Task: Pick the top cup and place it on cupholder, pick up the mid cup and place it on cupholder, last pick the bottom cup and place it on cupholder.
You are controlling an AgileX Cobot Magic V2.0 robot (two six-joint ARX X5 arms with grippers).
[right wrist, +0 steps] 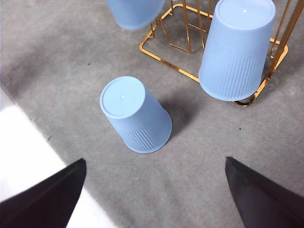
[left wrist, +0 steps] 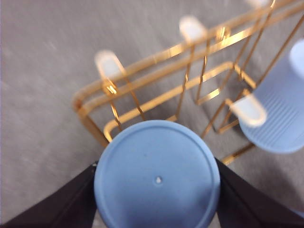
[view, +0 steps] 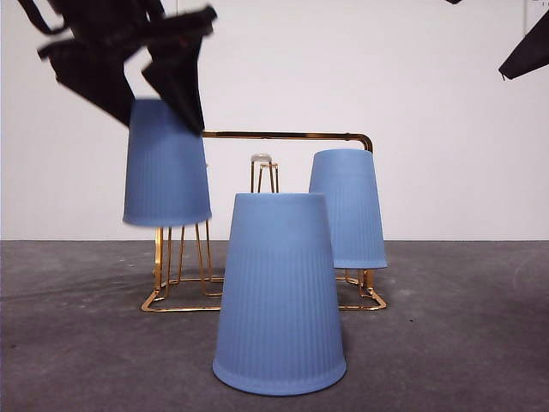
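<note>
Cupholder point(view: 287, 136) of gold wire stands mid-table, one blue cup point(view: 347, 208) already seated. Left tool point(left wrist: 156, 190) pinches a second cup point(view: 166, 163) above a prong point(left wrist: 110, 64); off-centre lowering could tip the rack. Right tool point(right wrist: 154, 190), spread, waits over the third cup point(right wrist: 135, 114) standing on the table point(view: 69, 343).

This looks like a lab or test bench set up for robot trials, not a home or a shop. A plain white wall point(view: 446, 120) closes off the back with nothing on it. The table is covered by a grey felt-like mat point(view: 77, 335), and a white edge point(right wrist: 28, 156) shows beside that mat in the right wrist view.
</note>
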